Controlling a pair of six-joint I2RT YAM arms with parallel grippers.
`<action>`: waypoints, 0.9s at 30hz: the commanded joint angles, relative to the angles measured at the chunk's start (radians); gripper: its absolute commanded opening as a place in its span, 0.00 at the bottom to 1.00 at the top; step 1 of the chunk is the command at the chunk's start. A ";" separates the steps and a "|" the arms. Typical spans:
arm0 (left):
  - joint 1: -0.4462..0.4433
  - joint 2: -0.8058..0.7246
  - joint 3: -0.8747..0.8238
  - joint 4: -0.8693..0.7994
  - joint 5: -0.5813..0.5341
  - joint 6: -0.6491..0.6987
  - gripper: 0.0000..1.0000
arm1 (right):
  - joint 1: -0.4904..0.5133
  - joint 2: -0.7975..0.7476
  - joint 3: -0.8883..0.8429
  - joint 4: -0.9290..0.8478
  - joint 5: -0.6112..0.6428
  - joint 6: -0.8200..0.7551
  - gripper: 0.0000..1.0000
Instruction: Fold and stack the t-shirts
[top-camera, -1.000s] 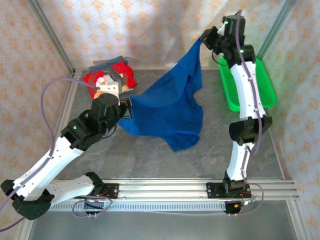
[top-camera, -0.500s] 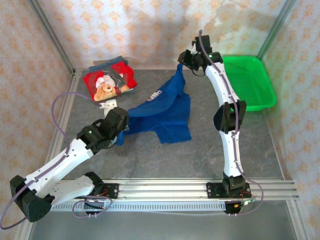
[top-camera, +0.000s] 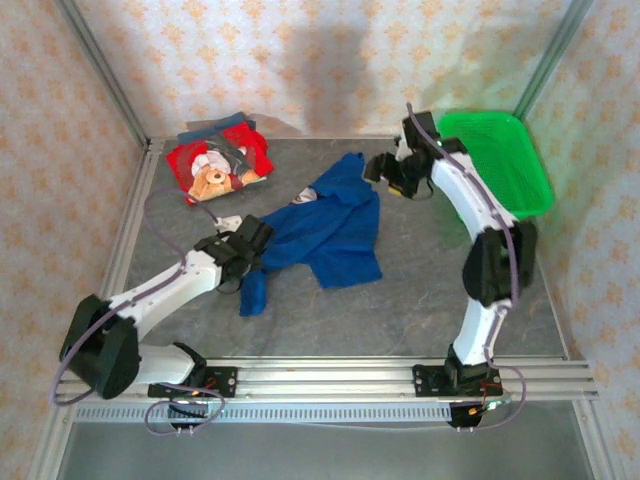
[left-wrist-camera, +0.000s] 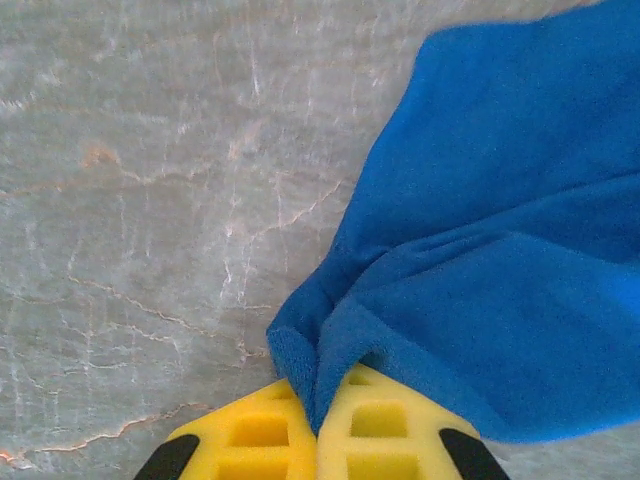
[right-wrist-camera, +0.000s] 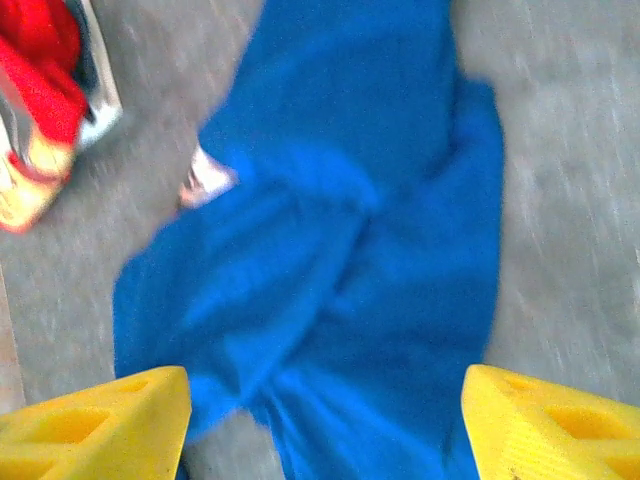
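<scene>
Blue t-shirt (top-camera: 325, 225) crumpled on the worktop (top-camera: 430, 290), white lettering (top-camera: 305, 197) mostly hidden. Left hand (left-wrist-camera: 318, 425) pinches one edge; right hand (right-wrist-camera: 325, 400) spread wide above it, blurred.

Table (top-camera: 430, 300) centre: loose t-shirt (top-camera: 335, 220) lying crumpled | far-left corner: bear-print t-shirt (top-camera: 220, 165) on top of folded t-shirts (top-camera: 213, 131) | far-right corner: mesh basket (top-camera: 512, 160) | left gripper (top-camera: 250, 244) at loose t-shirt's near-left edge | right gripper (top-camera: 386, 172) over its far-right end

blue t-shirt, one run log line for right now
blue t-shirt: crumpled on table | left end effector: shut on it | right end effector: open
</scene>
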 joint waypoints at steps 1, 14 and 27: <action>0.037 0.073 0.015 0.058 0.050 -0.012 0.00 | 0.001 -0.135 -0.254 0.102 -0.060 0.076 0.71; 0.152 0.038 -0.057 0.137 0.248 -0.023 0.67 | 0.044 -0.158 -0.701 0.326 -0.086 0.197 0.62; 0.161 -0.479 -0.285 -0.061 0.349 -0.227 0.82 | 0.044 -0.105 -0.731 0.334 -0.076 0.214 0.41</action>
